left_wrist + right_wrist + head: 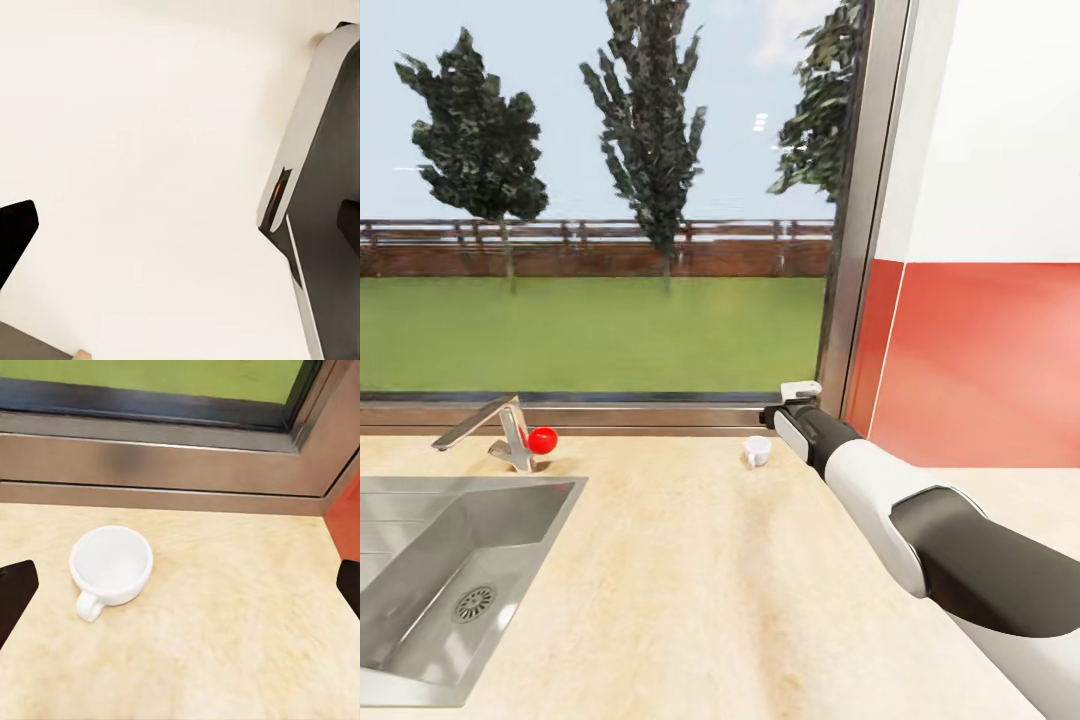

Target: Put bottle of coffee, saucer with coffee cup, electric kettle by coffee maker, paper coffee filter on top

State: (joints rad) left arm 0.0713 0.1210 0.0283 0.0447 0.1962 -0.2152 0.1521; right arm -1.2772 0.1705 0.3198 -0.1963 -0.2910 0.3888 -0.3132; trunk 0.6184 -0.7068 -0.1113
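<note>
Nearest in head view: R forearm reaches fwd over the kitchen countertop, wood worktop w/ steel sink at L. R gripper sits at the far end of that arm, close to the window frame. Coffee cup stands upright on the counter just beside the gripper, a little to its L and nearer the robot.

R wrist view: cup lies ahead of the jaws, off-centre toward the L fingertip; handle points back toward the camera. Fingertips sit at opposite edges w/ bare counter between, so jaws are spread wide, holding nothing. R arm is clearly the nearer one. Judgement: next move needs a small shift toward the cup to centre it before closing.

L gripper: two dark fingertips at opposite edges of the view; jaws spread wide.

Beyond: faucet w/ red knob at sink's back edge.
</note>
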